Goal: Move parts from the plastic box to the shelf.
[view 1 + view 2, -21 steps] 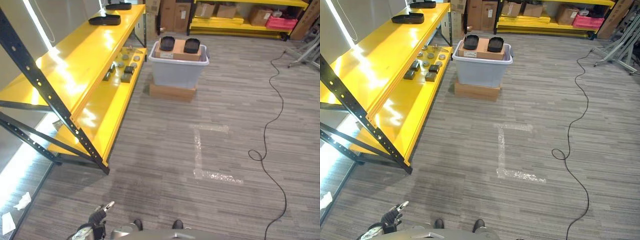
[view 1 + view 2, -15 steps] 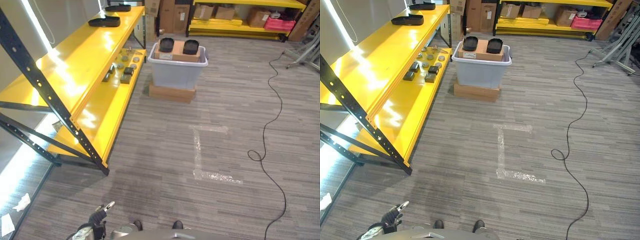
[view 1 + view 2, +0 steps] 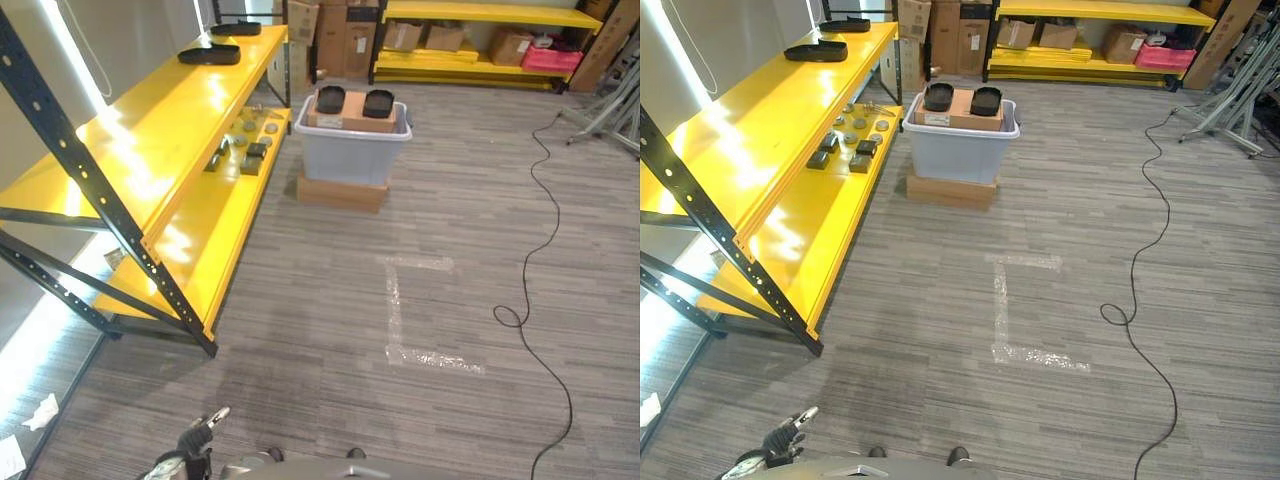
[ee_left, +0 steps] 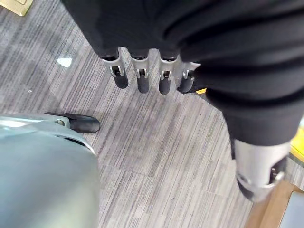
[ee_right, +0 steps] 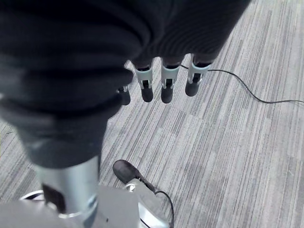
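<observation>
Fingers (image 4: 141, 76) of the left hand (image 3: 195, 437) hang straight and relaxed over bare floor, holding nothing; the right hand (image 5: 164, 76) is likewise slack and empty. Farther off, white tape marks (image 3: 400, 310) lie on the floor. Beyond them the plastic box (image 3: 352, 145) sits on a cardboard base beside the yellow shelf (image 3: 150, 140), with 2 black parts (image 3: 331, 99) on top.

The shelf (image 3: 150, 130) has glossy yellow painted boards that catch the light, on matt black metal posts. The box (image 3: 352, 150) is smooth, cloudy grey plastic and sits on a plain brown cardboard carton (image 3: 340, 192). The floor (image 3: 330, 330) is matt grey, finely striped. Both hands have dark ribbed cloth-like covers and silvery fingers (image 4: 142, 78).
</observation>
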Available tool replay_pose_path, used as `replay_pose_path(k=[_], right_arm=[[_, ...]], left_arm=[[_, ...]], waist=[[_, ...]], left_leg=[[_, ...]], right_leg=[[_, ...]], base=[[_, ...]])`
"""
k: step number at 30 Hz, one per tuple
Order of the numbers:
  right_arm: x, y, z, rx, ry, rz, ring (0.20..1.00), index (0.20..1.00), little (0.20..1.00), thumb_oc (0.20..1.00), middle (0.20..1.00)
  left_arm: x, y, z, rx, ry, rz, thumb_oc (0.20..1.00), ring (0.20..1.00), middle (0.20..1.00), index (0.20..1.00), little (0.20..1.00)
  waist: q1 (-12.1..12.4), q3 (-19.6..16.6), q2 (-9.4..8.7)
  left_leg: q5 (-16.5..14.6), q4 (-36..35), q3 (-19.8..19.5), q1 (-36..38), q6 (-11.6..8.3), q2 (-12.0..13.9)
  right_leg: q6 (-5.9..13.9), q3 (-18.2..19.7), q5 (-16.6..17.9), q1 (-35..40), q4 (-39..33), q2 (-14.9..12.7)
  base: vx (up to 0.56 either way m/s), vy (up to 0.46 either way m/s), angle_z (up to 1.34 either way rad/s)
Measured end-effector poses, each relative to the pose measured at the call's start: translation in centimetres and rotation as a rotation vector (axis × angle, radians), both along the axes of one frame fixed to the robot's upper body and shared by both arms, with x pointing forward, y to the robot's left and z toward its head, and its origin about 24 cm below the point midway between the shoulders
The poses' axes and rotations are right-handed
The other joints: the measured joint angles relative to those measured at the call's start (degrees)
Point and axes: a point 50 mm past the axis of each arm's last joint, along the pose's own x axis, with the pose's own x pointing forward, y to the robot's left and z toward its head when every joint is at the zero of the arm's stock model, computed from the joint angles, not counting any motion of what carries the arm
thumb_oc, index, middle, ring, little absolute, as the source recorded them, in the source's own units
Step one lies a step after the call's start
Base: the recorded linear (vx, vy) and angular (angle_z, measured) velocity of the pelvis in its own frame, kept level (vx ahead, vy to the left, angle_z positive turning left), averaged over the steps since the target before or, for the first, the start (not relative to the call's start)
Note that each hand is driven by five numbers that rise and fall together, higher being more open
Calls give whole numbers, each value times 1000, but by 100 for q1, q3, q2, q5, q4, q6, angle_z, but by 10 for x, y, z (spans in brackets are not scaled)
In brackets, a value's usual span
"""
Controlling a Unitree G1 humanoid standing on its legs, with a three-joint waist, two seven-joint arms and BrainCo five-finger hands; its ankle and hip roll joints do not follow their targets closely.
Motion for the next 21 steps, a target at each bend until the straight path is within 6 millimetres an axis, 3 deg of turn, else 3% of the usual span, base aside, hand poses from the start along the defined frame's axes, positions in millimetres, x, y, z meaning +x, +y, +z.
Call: replay_pose_path(k=[14,21], right_arm=[[-4,-1,-1,-1,17,-18,1000,1000,1000,1000,1000],[5,1,0,54,-96,-221,1000,1000,1000,1000,1000]], left_arm=[[-3,4,-1,58,35,34,1000,1000,1000,1000,1000],[0,5,0,86,32,75,1000,1000,1000,1000,1000]], waist=[[-9,-9,5],[-11,-36,-9]], left_leg=[[0,0,-2,0,1,0],[0,-8,-1,111,2,-3]], right_leg=[[-5,5,6,6,3,-2],[0,6,4,113,-4,-1]], base=[[0,0,0],[17,0,0]])
